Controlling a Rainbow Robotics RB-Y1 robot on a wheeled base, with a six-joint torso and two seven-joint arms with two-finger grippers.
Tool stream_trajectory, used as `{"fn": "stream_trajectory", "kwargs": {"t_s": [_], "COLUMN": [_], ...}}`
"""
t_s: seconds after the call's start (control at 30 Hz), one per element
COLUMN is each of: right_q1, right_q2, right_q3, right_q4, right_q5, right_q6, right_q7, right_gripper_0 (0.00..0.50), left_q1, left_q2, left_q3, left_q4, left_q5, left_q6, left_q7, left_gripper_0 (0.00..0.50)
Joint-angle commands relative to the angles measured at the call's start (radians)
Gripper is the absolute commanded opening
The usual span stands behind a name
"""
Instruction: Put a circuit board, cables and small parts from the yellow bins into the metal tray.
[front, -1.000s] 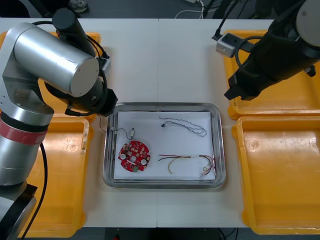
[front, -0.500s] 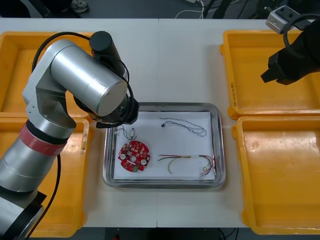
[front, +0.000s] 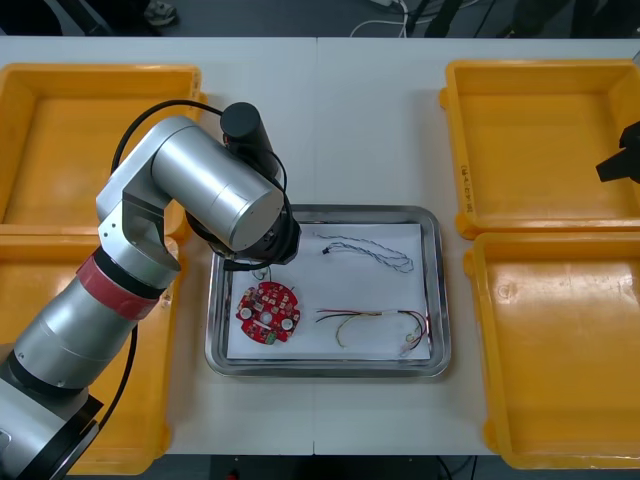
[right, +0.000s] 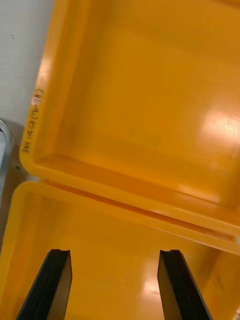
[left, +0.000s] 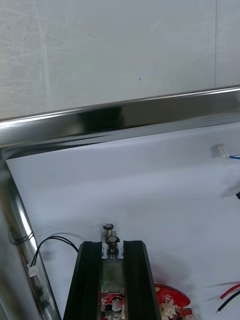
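Left gripper (left: 112, 255), clenched on small silvery metal part (left: 113, 241), hangs over white-lined metal tray (left: 125, 112); right gripper (right: 115, 255), spread, well apart.

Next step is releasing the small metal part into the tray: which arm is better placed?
Left. The left gripper is shut on the small metal part above the metal tray, beside the circuit board. The right gripper hangs open over the yellow bins, apart from the tray.
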Motion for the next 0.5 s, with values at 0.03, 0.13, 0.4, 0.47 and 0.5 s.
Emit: {"fn": "stream_trajectory", "kwargs": {"t_s": [0.03,0.13,0.4,0.47,0.5], "right_q1": [0.049,0.083,0.146,0.163,0.167], "right_q2": [-0.069,-0.069,-0.077,-0.077,-0.077], "right_q3": [-0.073,-0.104,-0.127,-0.127,-0.127], "right_q4": [-0.034,-0.045,-0.085,-0.085,-0.085], "right_q5": [-0.004,0.003,0.026,0.023,0.022], "right_q6": [0.004,0.004,0.004,0.004,0.004], "right_q7": [-0.037,-0.037,-0.037,-0.039,-0.039], "right_gripper_0": [0.5,0.5,0.5,0.5,0.5], "left_q1": [-0.041,-0.046,-0.049,-0.052,-0.052], "left_q2": [-0.023,-0.023,-0.023,-0.023,-0.023], "left_q3": [-0.037,-0.041,-0.041,-0.041,-0.041], "left_q4": [0.025,0.049,0.063,0.063,0.063], "left_q5": [0.018,0.021,0.028,0.03,0.03], "left_q6": [-0.042,-0.067,-0.091,-0.091,-0.091], "left_q7": [0.015,0.017,0.017,0.02,0.02], "left_gripper_0": [0.003,0.005,0.012,0.159,0.217]}}
